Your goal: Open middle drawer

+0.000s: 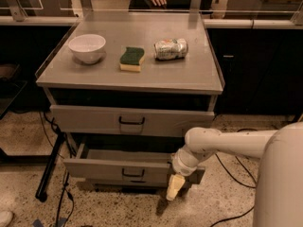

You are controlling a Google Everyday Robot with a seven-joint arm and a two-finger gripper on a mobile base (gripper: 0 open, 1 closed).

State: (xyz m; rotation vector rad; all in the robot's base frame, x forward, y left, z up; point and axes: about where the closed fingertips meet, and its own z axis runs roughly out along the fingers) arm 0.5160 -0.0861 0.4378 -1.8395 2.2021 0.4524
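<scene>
The middle drawer (118, 170) is a wide grey drawer with a small black loop handle (132, 174). It stands pulled out, and its shallow grey tray shows behind the front. My gripper (174, 187) hangs pointing down at the right end of that drawer front, on the end of my white arm (222, 143) reaching in from the right. It is beside the front, right of the handle. The grey drawer (94, 119) above has its own black handle and sits slightly forward under the top.
On the cabinet top (199, 74) are a white bowl (87, 47), a green and yellow sponge (132, 59) and a crushed can (170, 48). Cables (61, 197) and a black leg (49, 167) lie on the floor at left. A dark cabinet (255, 70) stands at right.
</scene>
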